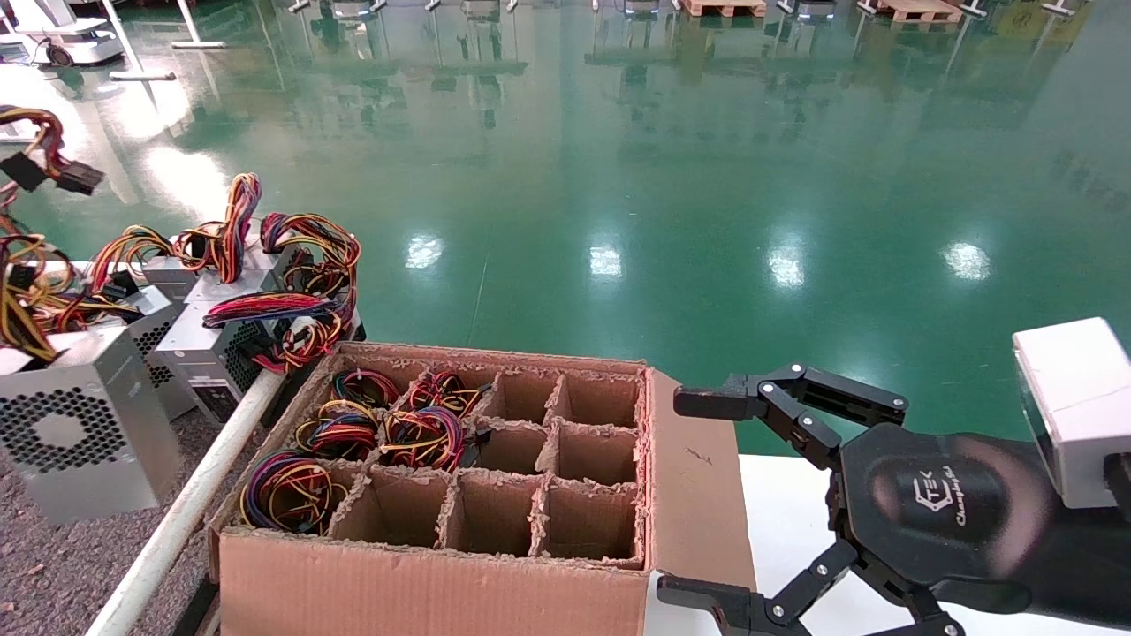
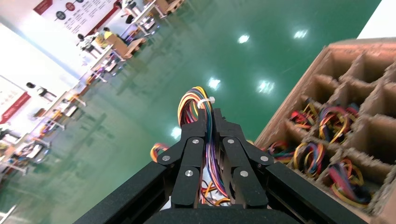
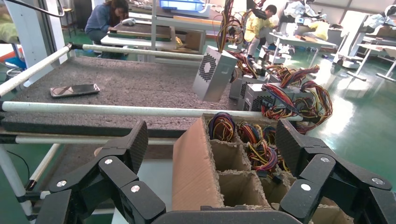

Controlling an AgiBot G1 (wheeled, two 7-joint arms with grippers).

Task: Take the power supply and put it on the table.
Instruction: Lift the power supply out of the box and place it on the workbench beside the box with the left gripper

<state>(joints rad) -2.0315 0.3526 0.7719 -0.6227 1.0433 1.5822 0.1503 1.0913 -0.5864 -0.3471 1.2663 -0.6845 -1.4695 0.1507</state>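
Note:
The power supply [image 1: 79, 424] is a silver box with a honeycomb vent, at the left edge of the head view over the dark speckled table [image 1: 53, 565]. In the right wrist view the power supply [image 3: 212, 74] hangs tilted, its wires running upward; I cannot tell whether it touches the table [image 3: 130, 84]. My left gripper [image 2: 208, 116] is shut on its wire bundle [image 2: 194, 95] and is out of the head view. My right gripper [image 1: 689, 496] stands open and empty beside the cardboard box, also seen in its own view [image 3: 212, 140].
A divided cardboard box [image 1: 424, 583] sits between the white rail [image 1: 177, 521] and the white top [image 1: 786, 530]; several cells hold wire bundles. Other silver units [image 1: 203, 344] stand at the table's far end. A phone [image 3: 74, 90] lies on the table.

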